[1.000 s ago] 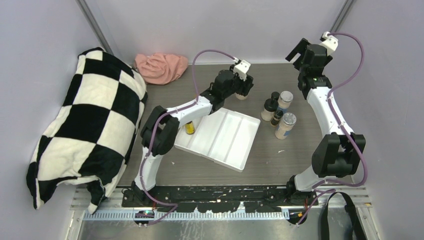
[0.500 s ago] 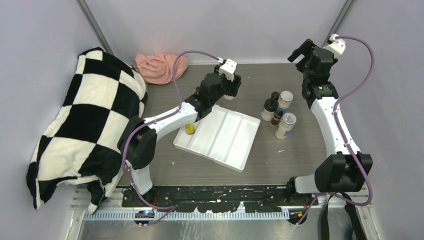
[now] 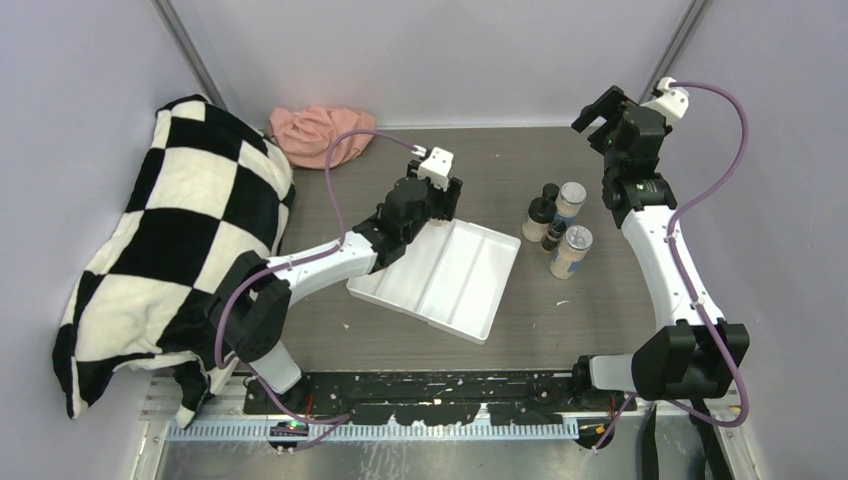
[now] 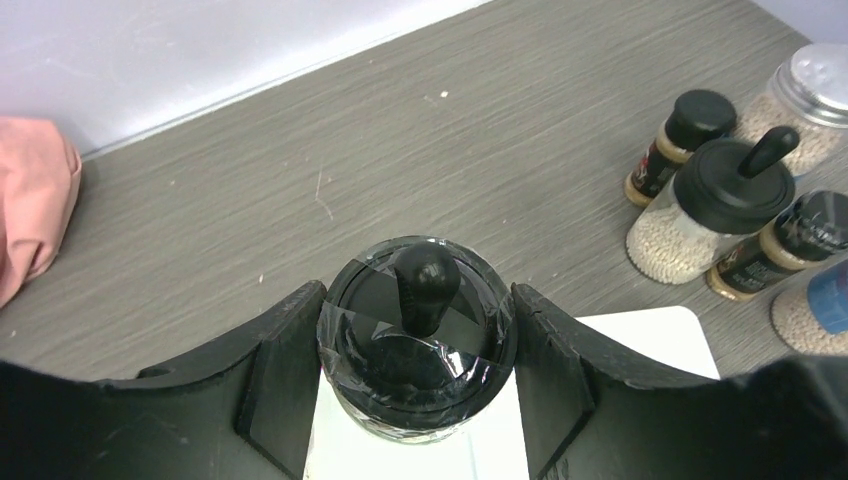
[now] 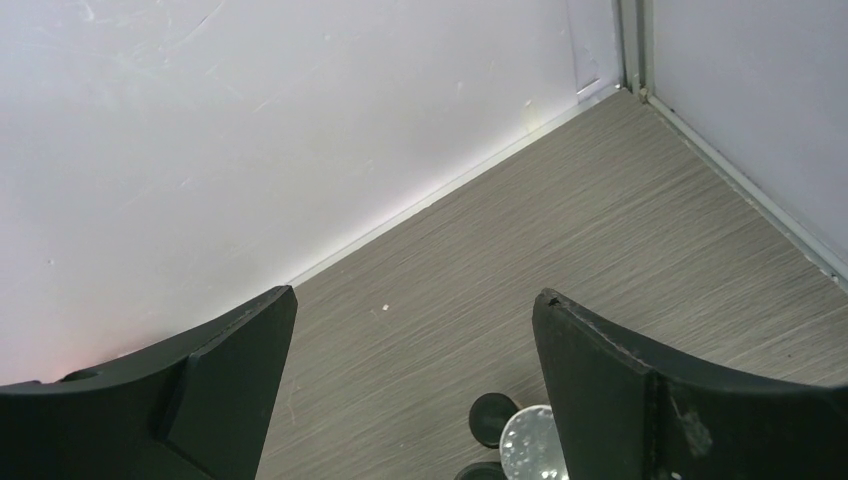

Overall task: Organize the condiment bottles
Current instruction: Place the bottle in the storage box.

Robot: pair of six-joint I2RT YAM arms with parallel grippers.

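Since the earlier frame, the left arm had swung back from the far side of the grey wood-grain tabletop (image 3: 500, 150) toward the white compartmented plastic tray (image 3: 440, 275), and the left gripper (image 4: 413, 330) now hung over the tray's far left corner. The gripper was partly closed around a clear jar with a black knobbed lid (image 4: 420, 280), one finger pressed against each side. The forearm lay across the tray's left corner and hid that edge. To the right of the tray, the other condiment bottles stood close together: a black-lidded jar of beige grains (image 3: 542, 215), two clear silver-lidded shakers (image 3: 571, 200) (image 3: 571, 250), and two tiny dark bottles beside them. Their labels were too small to read; one shaker showed only a blue patch. The right gripper (image 5: 415, 298) was spread wide and empty, raised above the tabletop's far right corner. A black-and-white checked pillow (image 3: 170, 250) leaned at the left, and a crumpled pink cloth (image 3: 320, 135) lay at the back.
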